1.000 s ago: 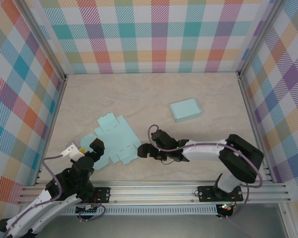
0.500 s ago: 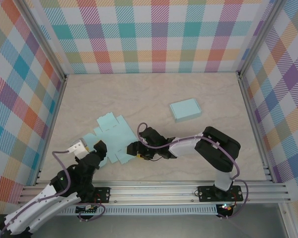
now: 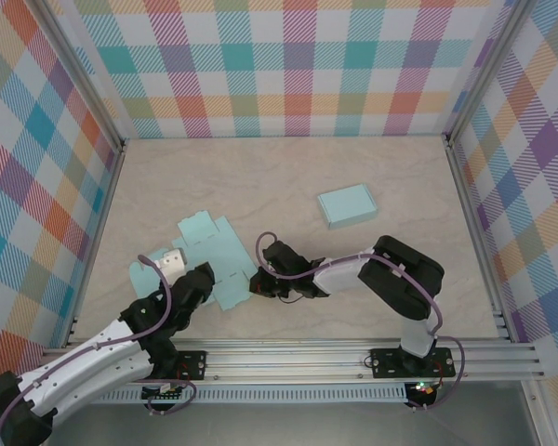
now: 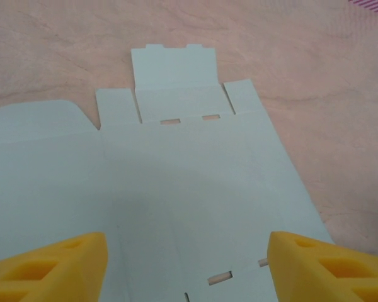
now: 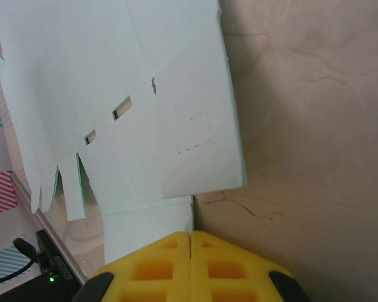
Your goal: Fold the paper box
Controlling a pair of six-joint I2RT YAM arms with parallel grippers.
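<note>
Just beside the right tool (image 3: 257, 284) lies paper box (image 3: 219, 253).

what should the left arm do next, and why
Probably lower the left gripper onto the flat paper box to pin it: its jaws stand open above the sheet's middle, while the right gripper is shut at the sheet's edge.
</note>
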